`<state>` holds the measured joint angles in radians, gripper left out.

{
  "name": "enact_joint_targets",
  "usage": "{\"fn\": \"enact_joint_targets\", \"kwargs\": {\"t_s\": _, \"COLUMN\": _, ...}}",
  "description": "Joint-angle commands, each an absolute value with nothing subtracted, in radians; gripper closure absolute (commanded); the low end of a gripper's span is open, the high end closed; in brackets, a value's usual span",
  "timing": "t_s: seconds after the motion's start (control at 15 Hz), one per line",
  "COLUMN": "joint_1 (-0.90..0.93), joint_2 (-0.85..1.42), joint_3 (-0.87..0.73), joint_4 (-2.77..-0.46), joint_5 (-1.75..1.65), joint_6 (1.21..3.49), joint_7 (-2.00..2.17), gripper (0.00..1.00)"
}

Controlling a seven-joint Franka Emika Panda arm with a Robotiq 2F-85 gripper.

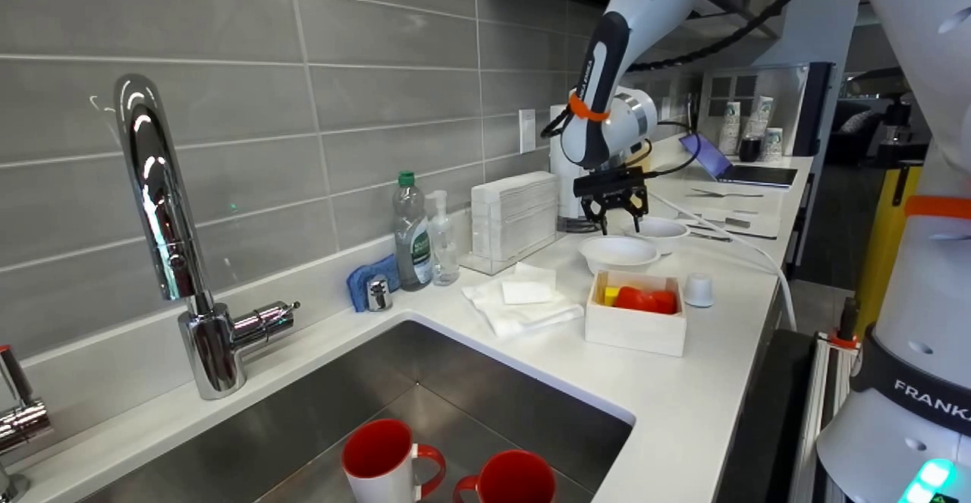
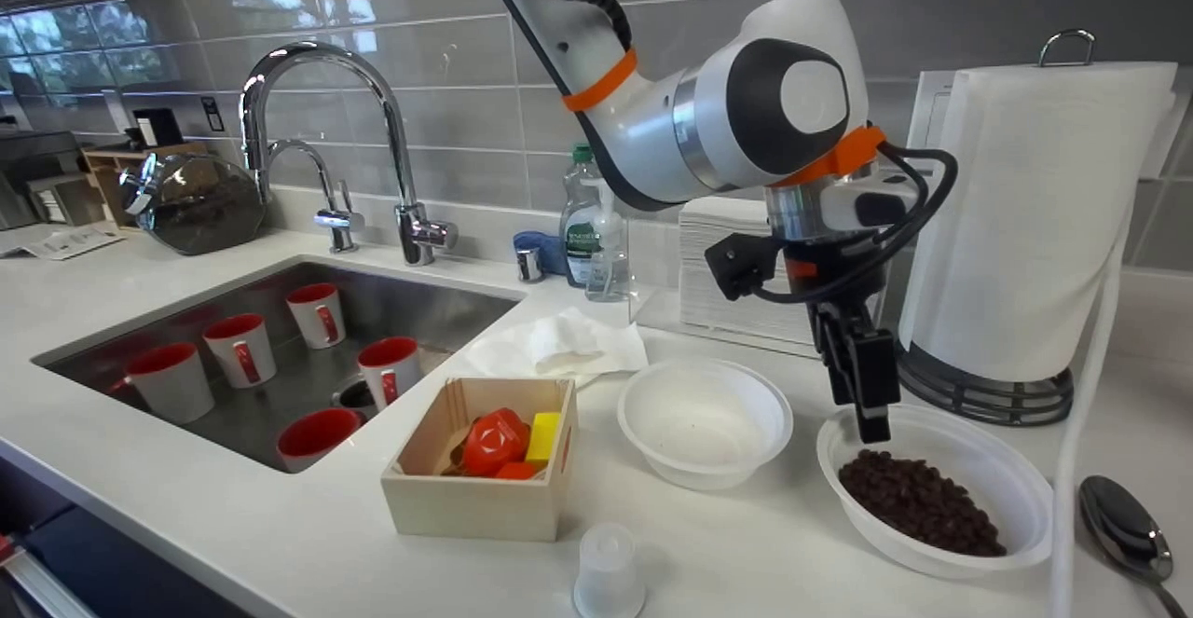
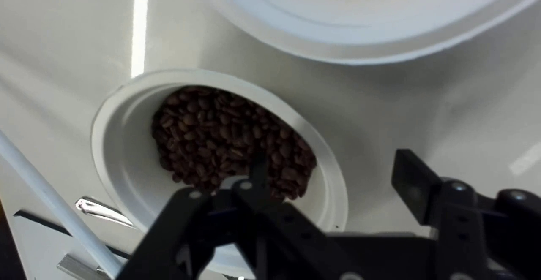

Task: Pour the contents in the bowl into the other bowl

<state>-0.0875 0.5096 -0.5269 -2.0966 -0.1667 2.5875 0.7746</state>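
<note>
The bowl is a round white bowl holding dark brown beans. It also shows in the wrist view and in an exterior view. The other bowl is a similar white bowl standing beside it with no contents visible; it is partly seen in the wrist view and shows in an exterior view. My gripper is open and empty. One finger is over the beans, the other outside the rim, so the near rim lies between them. The fingertips look close to rim height.
A wooden box with red and yellow pieces and a small plastic cup stand near the other bowl. A paper towel roll is behind. A white cable and a spoon lie beside the bowl. The sink holds mugs.
</note>
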Motion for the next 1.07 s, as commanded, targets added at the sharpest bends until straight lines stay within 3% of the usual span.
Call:
{"fn": "enact_joint_targets", "kwargs": {"t_s": 0.0, "joint_1": -0.063, "joint_2": 0.511, "joint_3": -0.53, "joint_4": -2.071, "joint_5": -0.195, "joint_6": 2.582, "joint_7": 0.824, "gripper": 0.59}}
{"fn": "enact_joint_targets", "kwargs": {"t_s": 0.33, "joint_1": -0.118, "joint_2": 0.57, "joint_3": -0.54, "joint_4": -2.107, "joint_5": -0.181, "joint_6": 2.681, "joint_7": 0.791, "gripper": 1.0}}
{"fn": "enact_joint_targets", "kwargs": {"t_s": 1.0, "joint_1": -0.064, "joint_2": 0.499, "joint_3": -0.594, "joint_4": -2.113, "joint_5": -0.184, "joint_6": 2.65, "joint_7": 0.783, "gripper": 1.0}}
